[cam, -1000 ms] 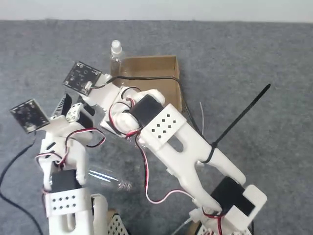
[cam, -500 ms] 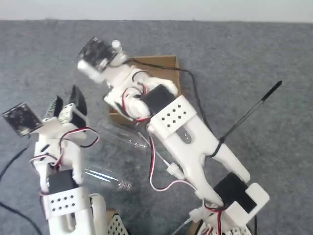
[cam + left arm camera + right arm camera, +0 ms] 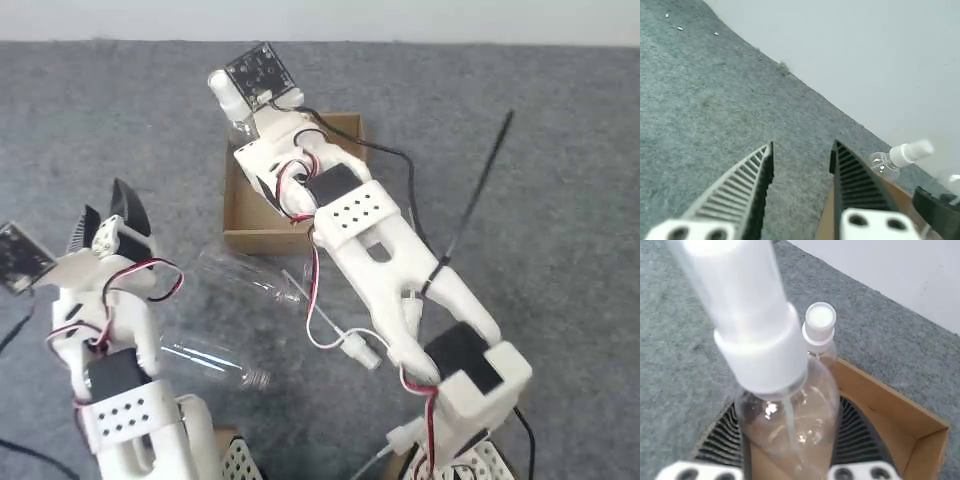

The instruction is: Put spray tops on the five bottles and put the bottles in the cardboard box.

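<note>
2 uncapped bottles (image 3: pixel 250 278) lie at 6 o'clock of the box (image 3: pixel 262 241); our right hand (image 3: pixel 790 412) grips a capped bottle (image 3: pixel 765 355) over its 11 o'clock corner for drop-in; left hand (image 3: pixel 802 146) part open, empty.

Grey carpet (image 3: pixel 560 150) under box (image 3: pixel 262 240), bottles (image 3: pixel 248 276)
</note>
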Motion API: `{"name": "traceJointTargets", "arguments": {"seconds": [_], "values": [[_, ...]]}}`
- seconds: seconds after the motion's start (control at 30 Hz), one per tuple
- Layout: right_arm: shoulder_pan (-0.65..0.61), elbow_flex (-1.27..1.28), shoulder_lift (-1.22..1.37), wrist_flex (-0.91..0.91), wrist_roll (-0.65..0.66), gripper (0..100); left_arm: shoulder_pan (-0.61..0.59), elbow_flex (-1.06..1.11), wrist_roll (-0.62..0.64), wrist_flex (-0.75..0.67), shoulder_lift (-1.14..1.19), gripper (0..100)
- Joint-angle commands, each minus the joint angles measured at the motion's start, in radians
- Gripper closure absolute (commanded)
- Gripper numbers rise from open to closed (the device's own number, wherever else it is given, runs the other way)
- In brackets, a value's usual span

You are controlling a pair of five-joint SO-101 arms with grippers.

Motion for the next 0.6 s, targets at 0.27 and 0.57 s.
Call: {"name": "traceJointTargets", "arguments": {"seconds": [0.27,0.57], "values": [[0.015,-0.017,0.15,-0.295,-0.092,99.2,-0.02,-0.031,0.011,0.002,-0.014,82],[0.018,-0.015,0.278,-0.513,-0.087,99.2,-0.021,-0.031,0.011,0.002,-0.014,82]]}}
